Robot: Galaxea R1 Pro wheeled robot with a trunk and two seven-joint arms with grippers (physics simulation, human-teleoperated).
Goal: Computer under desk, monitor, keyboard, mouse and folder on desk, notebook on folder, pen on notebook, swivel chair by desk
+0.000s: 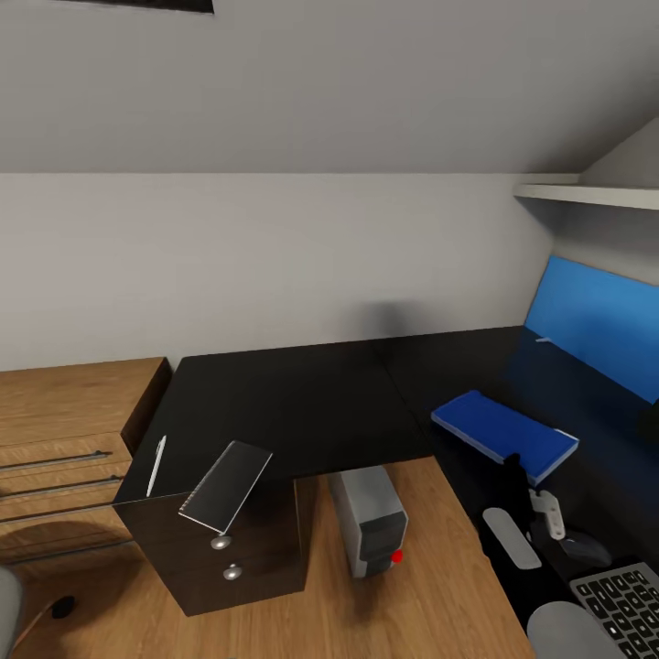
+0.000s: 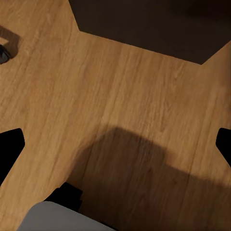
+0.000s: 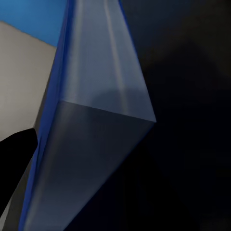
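Note:
The glossy black desk [image 1: 302, 394] runs along the wall and turns down the right side. On its right wing lies the blue folder [image 1: 503, 432], in front of the monitor [image 1: 595, 320] with its blue screen. My right gripper [image 1: 515, 476] is at the folder's near edge and looks open; in the right wrist view one black finger [image 3: 17, 159] stands beside the folder's pale corner [image 3: 96, 144]. The mouse [image 1: 582, 547] and keyboard [image 1: 624, 604] lie nearer me. The notebook [image 1: 227, 485] tilts over the desk's left front corner, beside the pen [image 1: 156, 465]. The computer [image 1: 368, 520] stands on the floor. My left gripper [image 2: 120, 139] hangs open over the floor.
A wooden chest of drawers [image 1: 55, 430] stands left of the desk. The desk's black drawers with silver knobs [image 1: 224, 556] face me. A white shelf [image 1: 586, 194] juts out above the monitor. A black castor [image 1: 62, 606] and a grey edge [image 1: 5, 604] show at the lower left.

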